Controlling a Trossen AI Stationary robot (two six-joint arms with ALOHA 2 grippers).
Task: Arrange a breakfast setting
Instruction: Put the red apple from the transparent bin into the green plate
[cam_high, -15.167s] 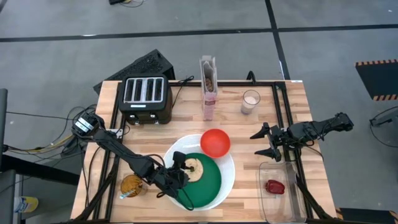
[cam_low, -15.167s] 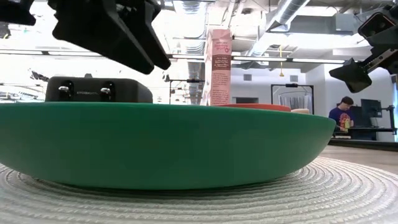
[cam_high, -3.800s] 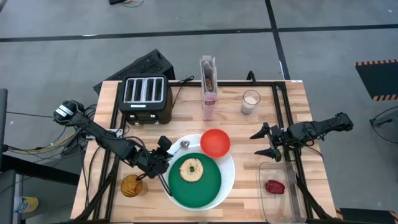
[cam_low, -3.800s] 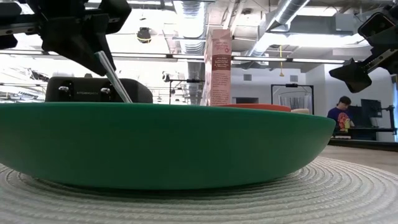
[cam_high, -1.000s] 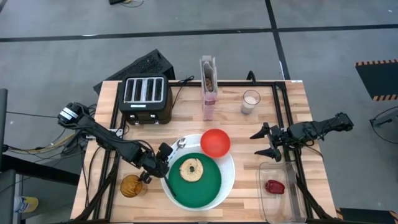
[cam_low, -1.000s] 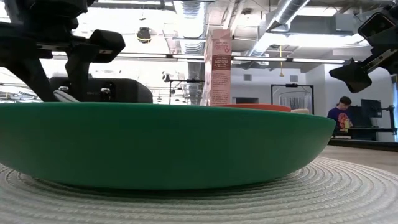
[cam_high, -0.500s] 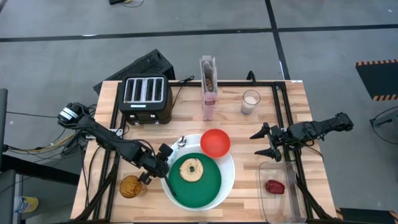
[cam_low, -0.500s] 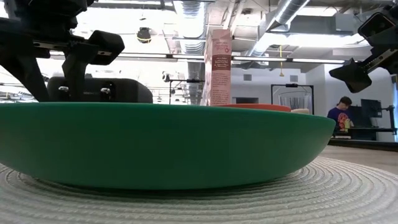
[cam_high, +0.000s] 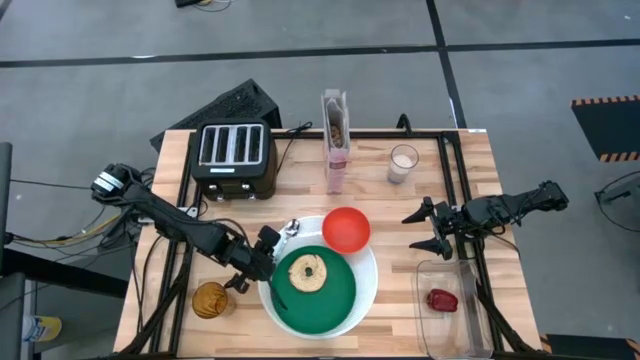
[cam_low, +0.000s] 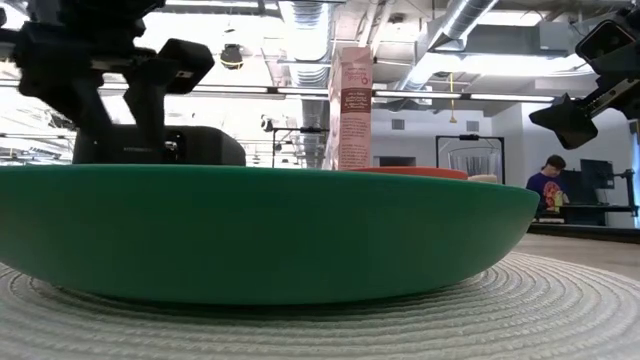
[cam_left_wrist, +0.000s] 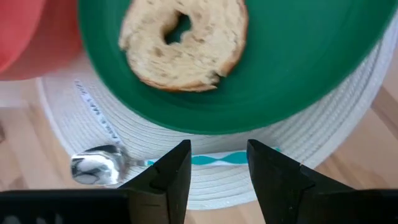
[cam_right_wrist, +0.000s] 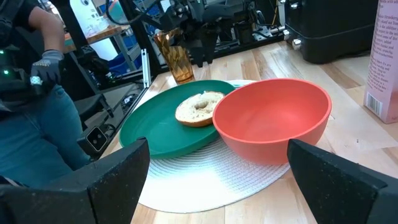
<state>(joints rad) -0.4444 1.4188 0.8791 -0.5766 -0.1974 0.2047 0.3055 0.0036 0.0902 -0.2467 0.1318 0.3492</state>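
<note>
Spoon (cam_left_wrist: 96, 167) released onto white placemat edge (cam_high: 372, 283) — left hand (cam_high: 262, 252) just above, fingers apart, right hand (cam_high: 428, 228) wide.

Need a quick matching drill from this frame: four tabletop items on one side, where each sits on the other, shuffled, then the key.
Items:
1. toasted bagel
2. metal spoon
3. small dark red food item
4. pink cereal box

Places:
A. in the clear container near the right arm
B. on the green plate
C. upright between toaster and glass of milk
D. on the white placemat's edge, beside the green plate

Pairs: 1-B, 2-D, 3-A, 4-C
</note>
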